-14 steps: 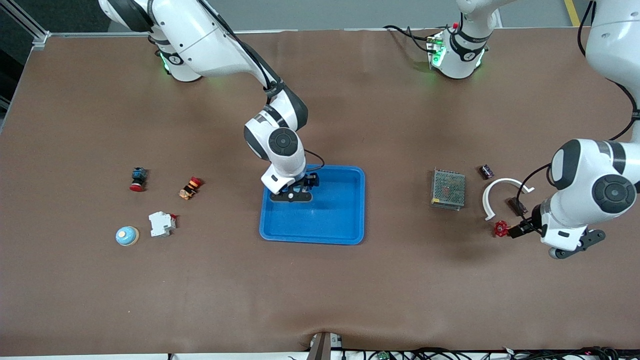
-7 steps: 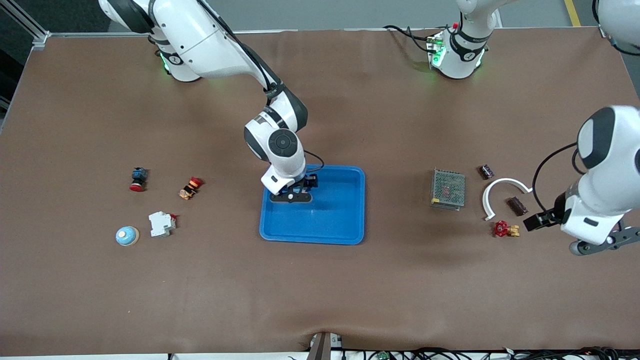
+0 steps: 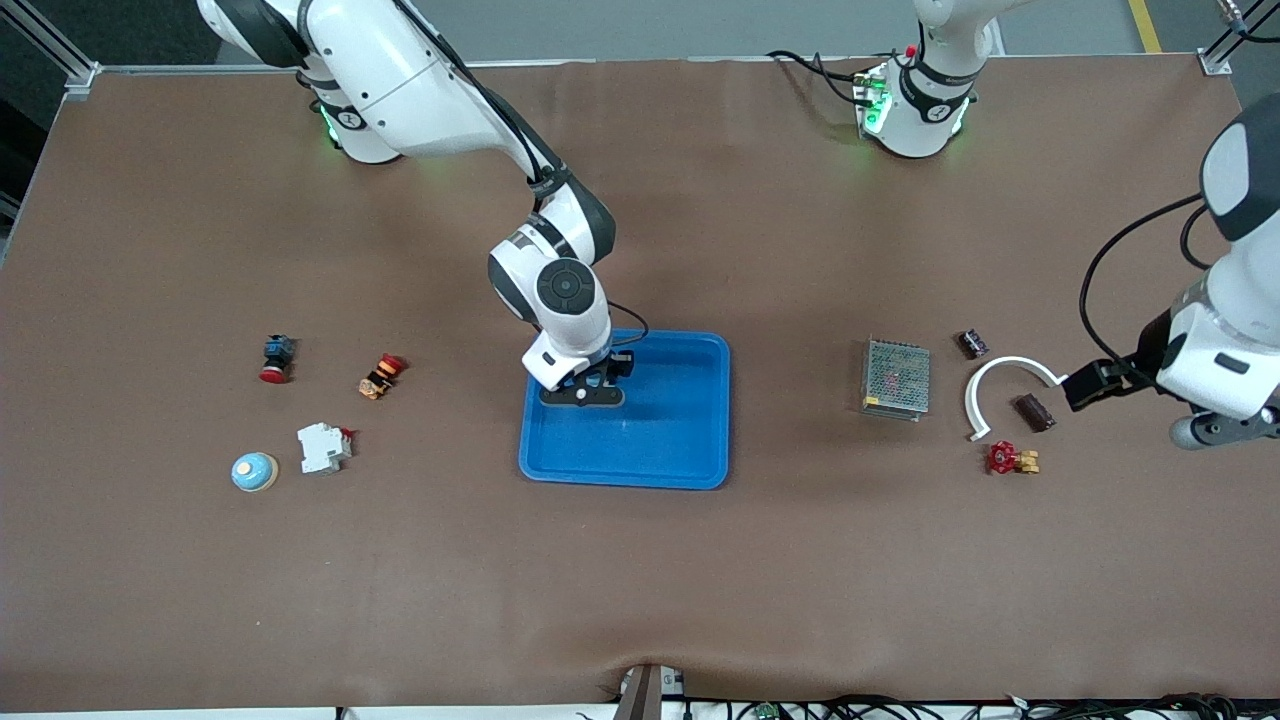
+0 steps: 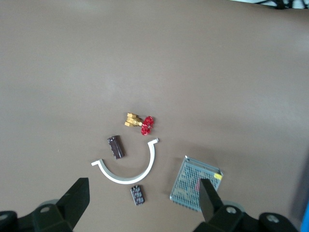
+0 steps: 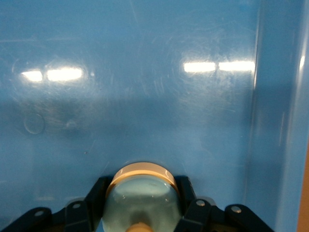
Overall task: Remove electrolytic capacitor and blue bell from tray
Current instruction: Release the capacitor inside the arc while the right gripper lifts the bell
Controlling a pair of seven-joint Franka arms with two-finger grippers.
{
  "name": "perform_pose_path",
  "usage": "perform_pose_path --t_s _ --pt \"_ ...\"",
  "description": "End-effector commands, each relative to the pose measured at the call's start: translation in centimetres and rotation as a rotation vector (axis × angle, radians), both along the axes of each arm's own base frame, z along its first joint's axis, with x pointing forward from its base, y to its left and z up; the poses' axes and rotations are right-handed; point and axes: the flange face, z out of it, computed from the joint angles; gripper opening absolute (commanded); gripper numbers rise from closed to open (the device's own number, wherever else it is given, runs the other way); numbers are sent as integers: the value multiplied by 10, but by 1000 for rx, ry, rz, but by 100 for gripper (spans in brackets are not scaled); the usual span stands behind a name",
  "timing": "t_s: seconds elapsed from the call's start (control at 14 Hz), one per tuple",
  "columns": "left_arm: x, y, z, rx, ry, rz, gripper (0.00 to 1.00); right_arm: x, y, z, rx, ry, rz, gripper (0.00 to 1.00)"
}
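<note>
A pale blue bell (image 5: 142, 191) with a tan base sits between the fingers of my right gripper (image 5: 143, 210), low in the blue tray (image 5: 145, 96). That gripper (image 3: 597, 382) is shut on the bell, at the tray's (image 3: 700, 430) corner nearest the right arm's base. A small dark brown block (image 3: 1033, 412), which I take for the capacitor (image 4: 115, 147), lies on the table by a white curved piece (image 3: 1000, 370). My left gripper (image 3: 1085, 387) hangs open and empty in the air beside that block; its fingertips (image 4: 77, 198) frame the parts below.
A second pale blue bell (image 3: 254, 472) lies toward the right arm's end, with a white breaker (image 3: 322, 447) and two red-capped buttons (image 3: 275, 358) (image 3: 381, 376). Near the left gripper are a metal mesh box (image 3: 896, 377), a dark chip (image 3: 973, 343) and a red valve (image 3: 1010, 459).
My right gripper has closed on the bell in the tray without shifting. The left arm has lifted and drawn back from the dark block and the red valve, still open.
</note>
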Motion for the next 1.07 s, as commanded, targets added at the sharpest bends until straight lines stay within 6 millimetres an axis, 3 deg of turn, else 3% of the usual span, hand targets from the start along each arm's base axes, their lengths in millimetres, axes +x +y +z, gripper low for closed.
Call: perform_pose_path --t_s 0.0,0.14,0.36,0.71,0.85,1.0 --pt "-28 -10 33 -17 -2 -57 100 1 7 11 -3 -18 2 38" --pt "-47 -18 47 -35 24 -56 100 6 8 30 -25 1 6 38" --pt "-78 -31 67 -63 45 -67 100 20 -1 97 -80 63 57 38" --pt "-111 -36 77 -58 44 -151 100 41 -100 231 -97 139 297 38" --pt "-120 -38 81 -55 42 -157 100 43 -140 267 -99 165 370 38" --pt "-124 -40 84 -54 55 -157 100 49 -193 287 -80 170 465 38"
